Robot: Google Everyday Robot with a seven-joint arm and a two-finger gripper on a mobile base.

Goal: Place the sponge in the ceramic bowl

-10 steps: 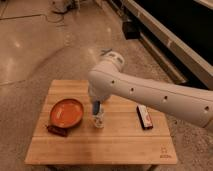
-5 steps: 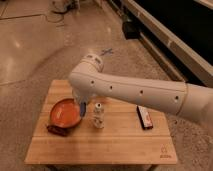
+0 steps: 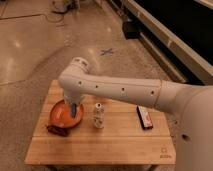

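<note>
The ceramic bowl (image 3: 58, 116) is a wide orange dish on the left part of the wooden table (image 3: 115, 142). My white arm reaches in from the right and bends down over it. The gripper (image 3: 74, 112) hangs over the bowl's right half, shut. I cannot tell whether its fingertips touch the dish. The gripper hides part of the bowl's far rim.
A translucent white cup (image 3: 98, 116) stands just right of the bowl, close to the gripper. A black-and-white box (image 3: 145, 118) lies at the table's right. A dark reddish object (image 3: 57, 130) lies in front of the bowl. Polished floor surrounds the table.
The arm has swung left from above the cup to above the bowl and has dropped lower toward the dish.
</note>
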